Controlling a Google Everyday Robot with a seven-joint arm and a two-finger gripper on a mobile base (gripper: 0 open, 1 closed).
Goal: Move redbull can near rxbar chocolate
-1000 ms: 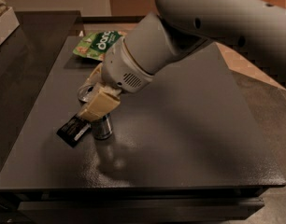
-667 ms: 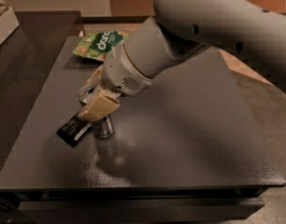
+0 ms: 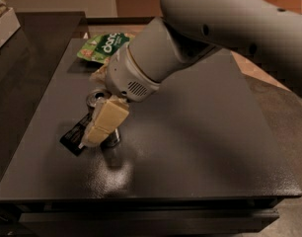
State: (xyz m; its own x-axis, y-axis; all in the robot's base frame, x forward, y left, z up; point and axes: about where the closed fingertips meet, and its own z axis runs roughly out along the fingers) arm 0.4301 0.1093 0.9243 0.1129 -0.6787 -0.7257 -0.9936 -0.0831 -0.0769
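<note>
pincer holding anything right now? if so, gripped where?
No. The pincer, low over the table, is open just above the drink can, not gripping it. The can stands right beside the black bar.

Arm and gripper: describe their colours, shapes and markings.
The arm is a thick, smooth, light-grey tube with small dark holes. Its wrist is a paler rounded housing with a tan ring and a slotted vent. The gripper, low over the table's front left, is cream and blocky. No cables show.
</note>
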